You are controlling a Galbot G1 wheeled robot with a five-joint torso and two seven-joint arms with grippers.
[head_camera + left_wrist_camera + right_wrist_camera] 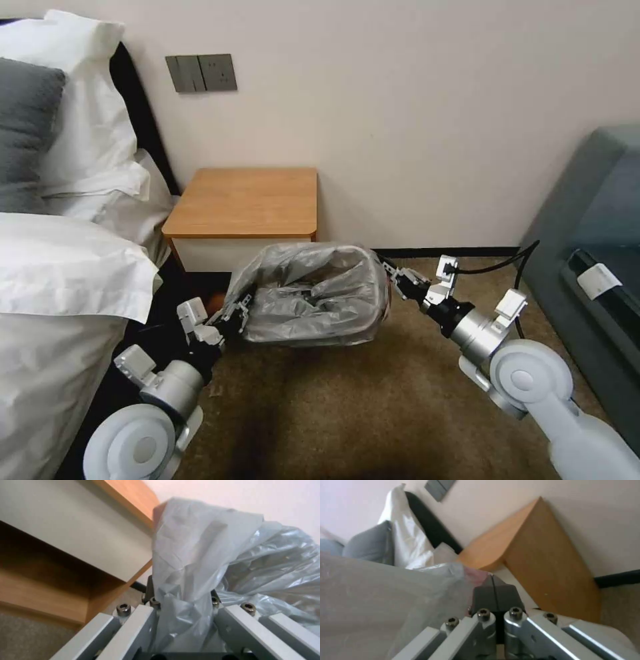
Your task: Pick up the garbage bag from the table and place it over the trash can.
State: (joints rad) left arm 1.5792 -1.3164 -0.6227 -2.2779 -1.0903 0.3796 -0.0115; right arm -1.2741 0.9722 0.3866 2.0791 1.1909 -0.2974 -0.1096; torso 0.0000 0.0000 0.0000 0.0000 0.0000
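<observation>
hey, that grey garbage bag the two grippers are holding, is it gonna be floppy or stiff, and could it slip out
Likely floppy: the garbage bag sags and crumples between the left gripper and the right gripper. Probably very light, since the film is thin and translucent. It could slip, as the plastic looks glossy, though both grippers appear pinched shut on its edges.

Our head camera looks down at the floor and the bedside table (243,200). Our wrist cameras sit close, both facing its side and the garbage bag (200,562).
</observation>
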